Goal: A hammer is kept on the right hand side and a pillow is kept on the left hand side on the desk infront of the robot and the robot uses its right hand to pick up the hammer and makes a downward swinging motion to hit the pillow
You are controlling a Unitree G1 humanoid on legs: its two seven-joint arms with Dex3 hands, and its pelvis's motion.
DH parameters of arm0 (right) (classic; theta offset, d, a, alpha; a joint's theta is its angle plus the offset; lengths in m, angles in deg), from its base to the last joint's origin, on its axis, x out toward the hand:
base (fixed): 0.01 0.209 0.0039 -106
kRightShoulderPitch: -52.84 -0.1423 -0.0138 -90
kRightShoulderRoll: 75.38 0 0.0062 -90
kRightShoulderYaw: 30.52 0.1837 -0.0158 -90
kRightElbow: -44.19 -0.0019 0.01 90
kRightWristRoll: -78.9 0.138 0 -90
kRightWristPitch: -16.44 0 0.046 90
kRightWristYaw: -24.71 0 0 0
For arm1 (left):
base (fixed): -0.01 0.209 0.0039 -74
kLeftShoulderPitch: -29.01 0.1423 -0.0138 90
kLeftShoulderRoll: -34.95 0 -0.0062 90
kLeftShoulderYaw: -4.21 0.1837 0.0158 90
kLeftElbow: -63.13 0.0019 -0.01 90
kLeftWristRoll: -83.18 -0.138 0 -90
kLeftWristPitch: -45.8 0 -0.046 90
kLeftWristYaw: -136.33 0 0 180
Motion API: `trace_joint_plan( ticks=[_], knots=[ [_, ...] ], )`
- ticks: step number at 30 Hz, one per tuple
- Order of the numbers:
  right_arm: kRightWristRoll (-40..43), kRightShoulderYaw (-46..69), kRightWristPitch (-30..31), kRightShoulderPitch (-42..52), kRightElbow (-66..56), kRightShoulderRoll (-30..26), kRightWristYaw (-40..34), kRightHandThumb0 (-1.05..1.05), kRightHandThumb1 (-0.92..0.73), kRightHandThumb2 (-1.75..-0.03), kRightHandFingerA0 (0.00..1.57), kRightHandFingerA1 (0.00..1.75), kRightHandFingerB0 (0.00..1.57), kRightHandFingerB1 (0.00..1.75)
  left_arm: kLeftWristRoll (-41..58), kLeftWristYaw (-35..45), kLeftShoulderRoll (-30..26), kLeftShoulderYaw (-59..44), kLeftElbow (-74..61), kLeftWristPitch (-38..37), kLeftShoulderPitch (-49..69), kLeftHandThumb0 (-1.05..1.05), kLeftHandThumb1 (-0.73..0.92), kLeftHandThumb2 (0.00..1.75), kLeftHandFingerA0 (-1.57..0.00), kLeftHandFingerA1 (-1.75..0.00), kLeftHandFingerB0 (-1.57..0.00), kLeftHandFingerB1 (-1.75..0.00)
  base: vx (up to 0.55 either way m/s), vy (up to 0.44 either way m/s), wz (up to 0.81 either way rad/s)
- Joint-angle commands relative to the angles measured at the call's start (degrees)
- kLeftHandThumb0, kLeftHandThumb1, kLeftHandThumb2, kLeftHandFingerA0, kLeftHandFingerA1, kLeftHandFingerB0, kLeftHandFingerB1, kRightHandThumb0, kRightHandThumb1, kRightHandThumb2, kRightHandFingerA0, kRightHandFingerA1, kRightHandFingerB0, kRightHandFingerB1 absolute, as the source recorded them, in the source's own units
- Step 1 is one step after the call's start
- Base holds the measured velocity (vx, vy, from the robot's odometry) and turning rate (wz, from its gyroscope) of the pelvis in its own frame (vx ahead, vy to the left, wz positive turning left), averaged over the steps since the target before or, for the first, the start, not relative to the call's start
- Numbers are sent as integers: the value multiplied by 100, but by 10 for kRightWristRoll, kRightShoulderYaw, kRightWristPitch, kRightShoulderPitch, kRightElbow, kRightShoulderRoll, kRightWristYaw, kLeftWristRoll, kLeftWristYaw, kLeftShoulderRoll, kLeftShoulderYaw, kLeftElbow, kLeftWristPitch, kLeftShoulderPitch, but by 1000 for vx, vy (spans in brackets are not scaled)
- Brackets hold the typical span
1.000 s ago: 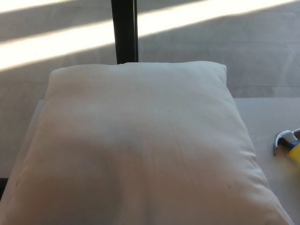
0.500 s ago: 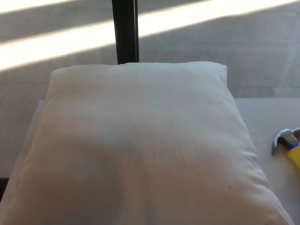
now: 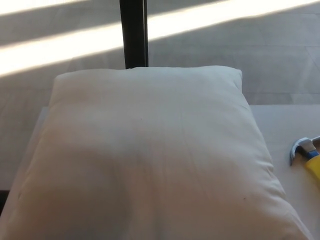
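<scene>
A large white pillow (image 3: pixel 150 155) fills the left and middle of the scene, lying flat on the pale desk (image 3: pixel 287 122), its near edge cut off at the bottom. Behind it, a dark post (image 3: pixel 133 32) rises on the far side, with sunlit stripes across the floor (image 3: pixel 60 47). At the far right, just beside the pillow, lies the hammer (image 3: pixel 306 154): silver claw head, yellow handle, mostly out of frame. Neither hand shows, so their fingers cannot be judged.
</scene>
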Motion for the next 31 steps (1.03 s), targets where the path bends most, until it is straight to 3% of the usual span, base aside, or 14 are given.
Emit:
trace_joint_plan(
  ticks=[1,3,5,6,8,10,15,17,18,19,25,26,28,31],
  knots=[
    [111,297,-93,96,38,12,-20,-81,-67,-90,0,0,0,10,3,-5,-10,2,-7,4,9,-64,75,62,-68,-57,-57,-52,0,0,0],
    [105,332,-88,97,39,26,-59,-92,-74,-104,0,12,10,10,8,-1,-10,-2,-7,5,9,-63,76,63,-67,-57,-53,-51,0,0,0],
    [125,405,-96,95,57,54,-116,-66,-83,-76,0,0,2,21,9,-6,-8,-4,-6,6,6,-63,74,62,-71,-60,-68,-59,0,0,0],
    [142,438,-99,100,69,60,-120,-66,-83,-76,0,0,2,21,9,-12,-7,-5,-4,6,4,-63,74,62,-71,-60,-68,-59,0,0,0],
    [168,491,-137,117,111,85,-137,-86,-71,-94,0,6,2,11,4,-6,-14,-1,-1,6,1,-63,76,63,-70,-59,-54,-52,0,0,0],
    [171,504,-147,128,118,95,-129,-75,-66,-94,0,15,1,16,11,-2,-13,-7,0,6,1,-62,75,62,-71,-60,-56,-54,0,0,0],
    [191,550,-145,145,162,150,-165,-75,-61,-86,0,5,6,15,3,-4,-10,0,0,-3,4,-63,76,63,-69,-58,-53,-52,0,0,0],
    [201,557,-149,137,216,162,-158,-77,-60,-85,0,3,8,13,10,-4,-8,-6,-2,5,2,-63,74,62,-74,-60,-58,-54,0,0,0],
    [210,566,-149,133,230,169,-157,-56,-81,-64,0,9,5,24,7,-7,-7,-2,-3,8,2,-63,76,63,-73,-58,-56,-51,0,0,0],
    [220,579,-147,124,243,175,-158,-63,-56,-87,0,19,2,26,3,-6,-7,2,-2,7,2,-62,76,63,-73,-59,-53,-50,0,0,0],
    [235,607,-147,127,251,237,-128,-57,-54,-87,0,24,0,20,-5,-5,-1,9,-1,1,8,-62,77,62,-66,-54,-53,-50,0,0,0],
    [266,635,-153,119,254,263,-121,-48,-67,-81,4,24,0,11,-1,0,0,7,0,0,7,-62,76,63,-68,-58,-56,-53,0,0,0],
    [282,660,-158,107,262,276,-121,-44,-63,-87,1,25,0,20,-4,-1,-1,10,2,0,5,-62,77,63,-70,-57,-60,-53,0,0,0],
    [315,707,-156,84,282,299,-124,-40,-77,-64,1,29,0,22,-7,-1,-2,12,11,-3,4,-64,76,63,-69,-56,-55,-51,0,0,0]
  ],
)
